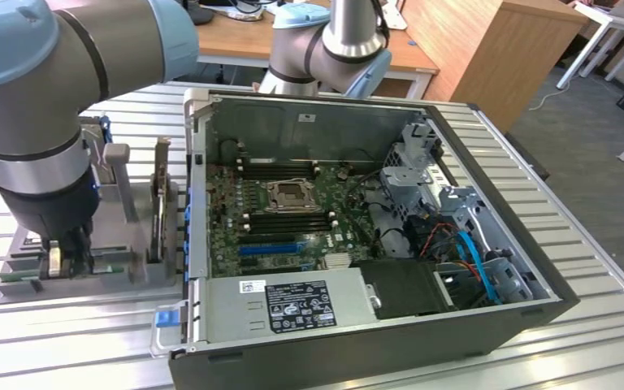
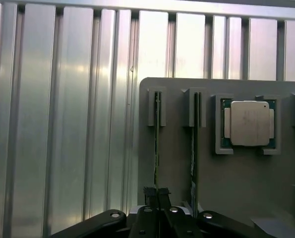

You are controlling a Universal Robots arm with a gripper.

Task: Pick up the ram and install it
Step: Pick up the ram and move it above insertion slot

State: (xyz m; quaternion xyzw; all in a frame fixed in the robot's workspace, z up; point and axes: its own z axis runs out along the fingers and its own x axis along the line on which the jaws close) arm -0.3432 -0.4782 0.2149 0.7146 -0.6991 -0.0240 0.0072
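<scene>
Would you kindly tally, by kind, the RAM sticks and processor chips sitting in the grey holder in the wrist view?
RAM sticks: 2
Processor chips: 1
Total: 3

Thin ram stands edgewise in grey holder

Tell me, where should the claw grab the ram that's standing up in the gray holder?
Probably its top long edge, coming straight down. The ram stands on edge in a slot of the gray holder, so only that edge is free, and its two flat faces suit a pinch. The claw is shut on it just so.
</scene>
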